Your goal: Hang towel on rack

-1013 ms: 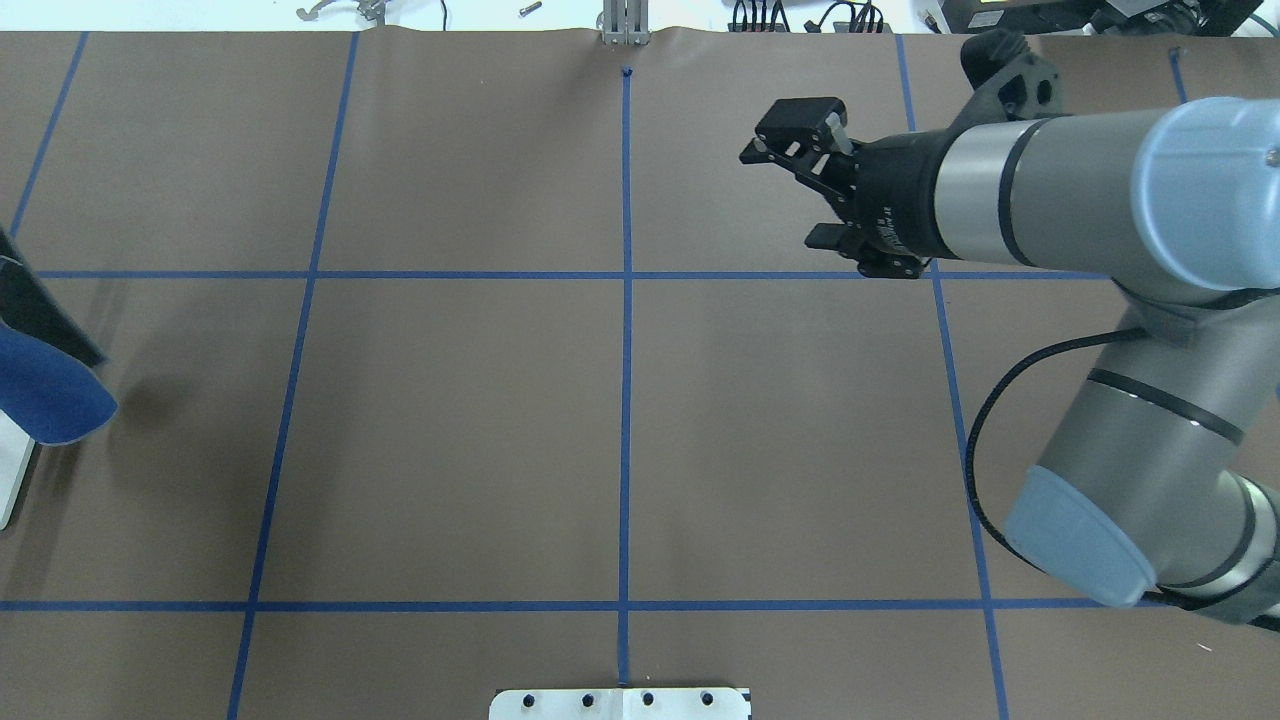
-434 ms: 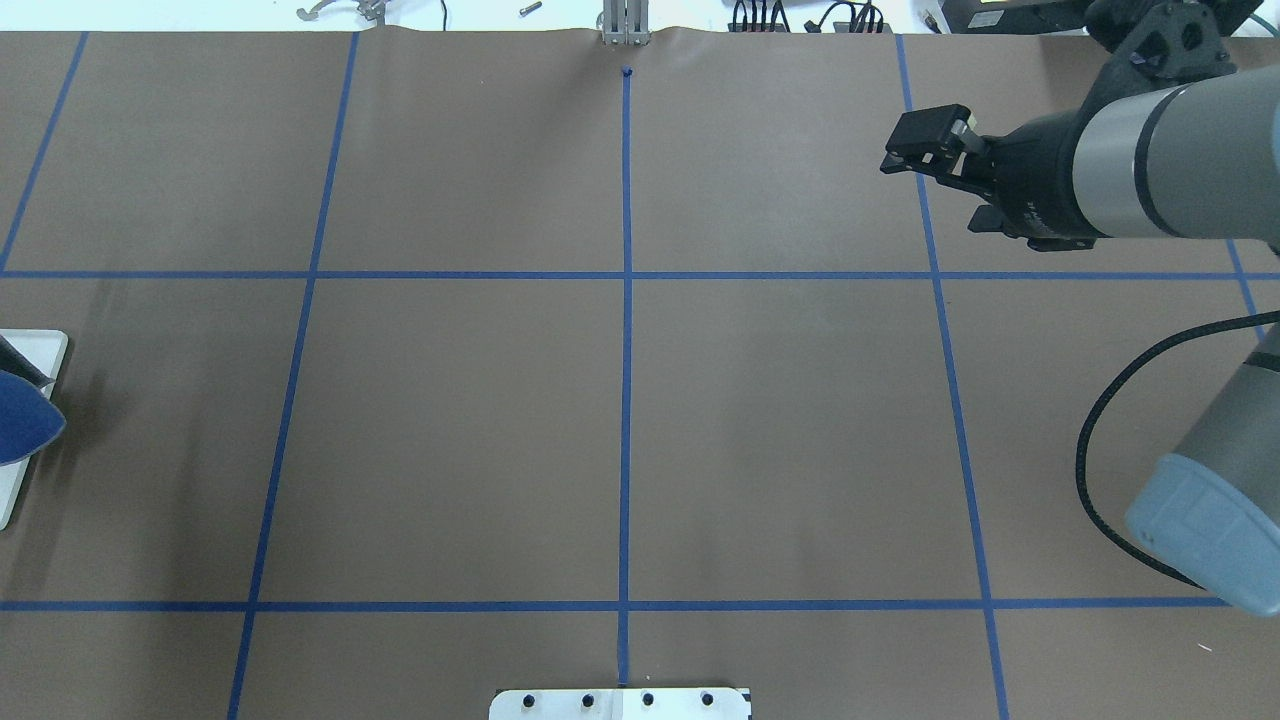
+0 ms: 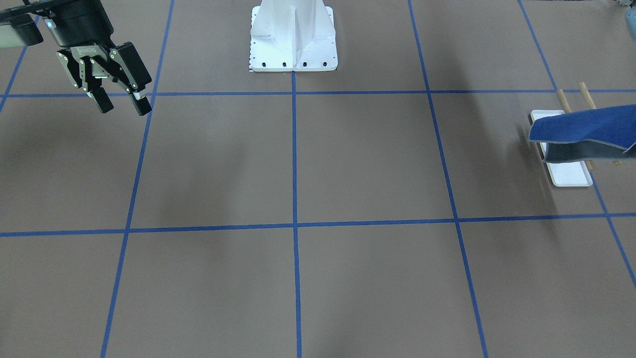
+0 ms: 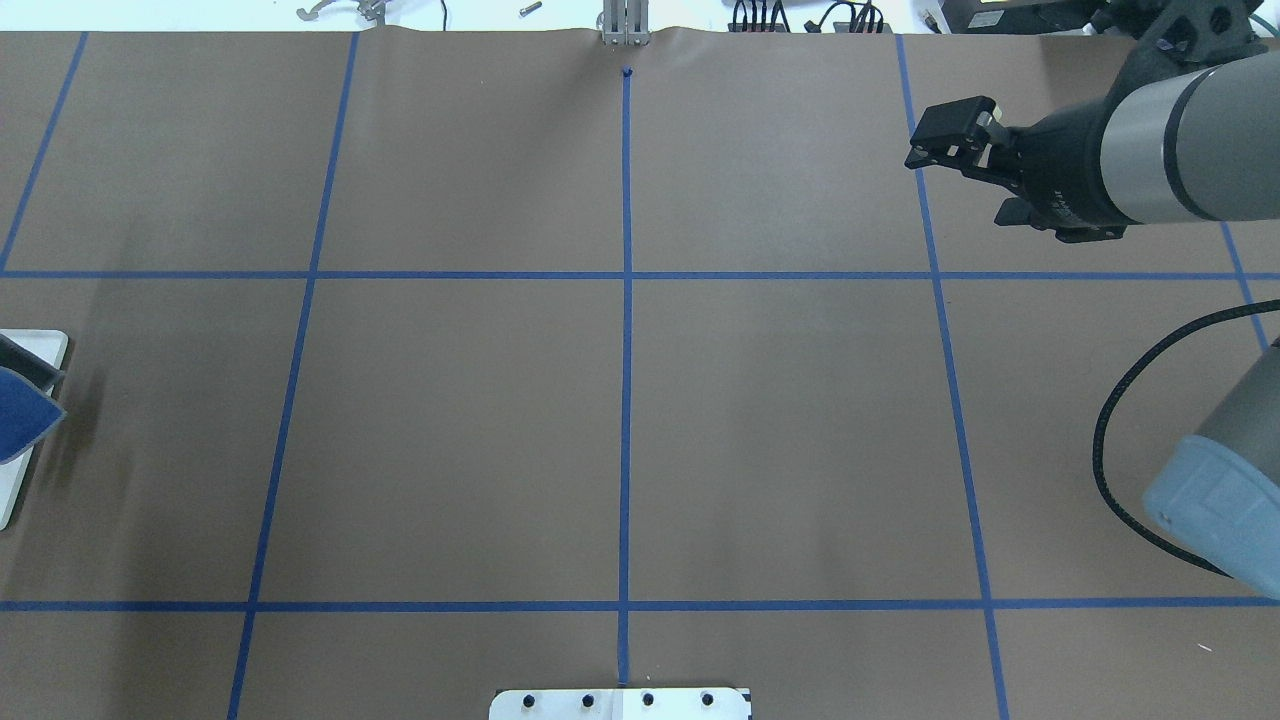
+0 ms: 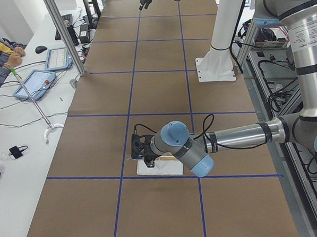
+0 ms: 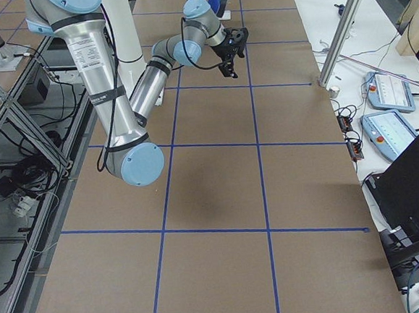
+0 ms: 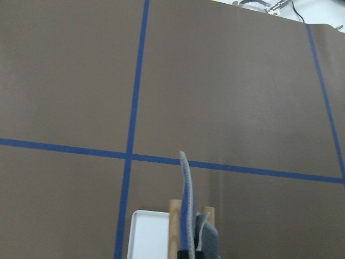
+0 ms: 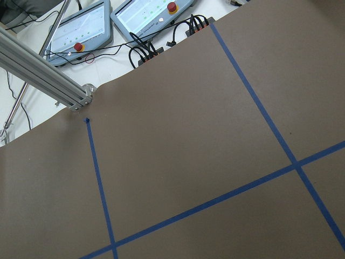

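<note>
The blue towel point(image 3: 581, 124) hangs in the air over the rack, whose white tray point(image 3: 569, 176) and two wooden dowels point(image 3: 586, 97) show beneath it at the table's left end. In the left wrist view the towel point(image 7: 186, 199) runs edge-on just above the dowels point(image 7: 174, 226) and tray point(image 7: 148, 237). In the overhead view only the towel's tip point(image 4: 20, 420) and a tray corner point(image 4: 45, 345) show. My left gripper point(image 5: 141, 151) holds the towel; its fingers are hidden. My right gripper point(image 4: 955, 185) is open and empty, raised at the far right, and also shows in the front view point(image 3: 124, 108).
The white bolted pedestal point(image 3: 293, 35) stands at the robot-side edge in the middle. Blue tape lines grid the brown table cover point(image 4: 450, 430). An aluminium post point(image 4: 622, 25), cables and tablets lie beyond the far edge.
My right gripper has moved right and slightly toward the far edge, still open. The towel has slid left, nearly out of the overhead view, uncovering the tray's corner.
</note>
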Robot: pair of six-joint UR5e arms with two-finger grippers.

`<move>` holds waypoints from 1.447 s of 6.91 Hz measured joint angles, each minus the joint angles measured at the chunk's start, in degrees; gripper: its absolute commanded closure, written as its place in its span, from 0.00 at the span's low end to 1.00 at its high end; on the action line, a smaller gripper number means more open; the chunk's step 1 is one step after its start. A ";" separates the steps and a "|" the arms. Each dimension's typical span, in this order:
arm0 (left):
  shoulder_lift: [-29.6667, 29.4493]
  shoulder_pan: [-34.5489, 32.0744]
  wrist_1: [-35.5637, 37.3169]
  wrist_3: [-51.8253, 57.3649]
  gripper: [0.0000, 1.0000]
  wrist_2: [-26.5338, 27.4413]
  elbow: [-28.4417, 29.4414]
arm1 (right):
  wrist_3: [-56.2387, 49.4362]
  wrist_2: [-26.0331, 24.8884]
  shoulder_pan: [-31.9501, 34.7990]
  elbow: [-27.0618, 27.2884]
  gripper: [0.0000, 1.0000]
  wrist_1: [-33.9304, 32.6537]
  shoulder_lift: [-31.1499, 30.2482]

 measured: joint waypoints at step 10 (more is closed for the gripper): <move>-1.44 -1.47 -0.25 2.01 0.02 -0.10 8.61 | -0.48 0.06 0.45 -0.25 0.00 -0.52 0.27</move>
